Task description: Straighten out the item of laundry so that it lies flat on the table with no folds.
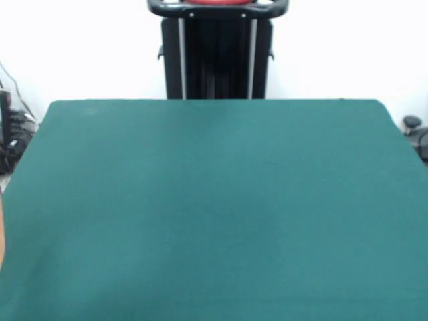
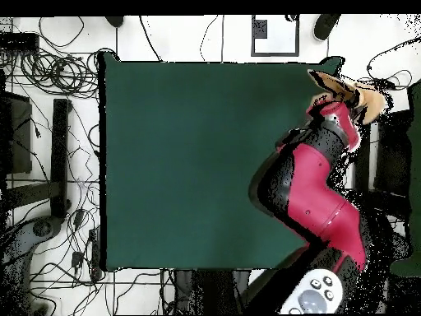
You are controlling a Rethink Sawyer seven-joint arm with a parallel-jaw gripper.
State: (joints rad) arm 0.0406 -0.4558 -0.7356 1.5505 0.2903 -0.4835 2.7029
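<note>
The item of laundry (image 2: 370,100) is a light orange-tan towel, bunched up at the tip of the red arm (image 2: 316,177), past the table's right edge near its top right corner in the overhead view. My gripper (image 2: 349,99) is shut on it and holds it off the surface. In the front view only a thin strip of the towel (image 1: 2,234) shows at the left edge, and the gripper is out of frame. The table (image 1: 214,214) is covered in dark green cloth with nothing lying on it.
Cables and dark equipment (image 2: 49,74) lie on the floor to the left of the table in the overhead view. A white sheet (image 2: 275,34) sits beyond the top edge. The black pedestal (image 1: 215,53) stands behind the table's far side.
</note>
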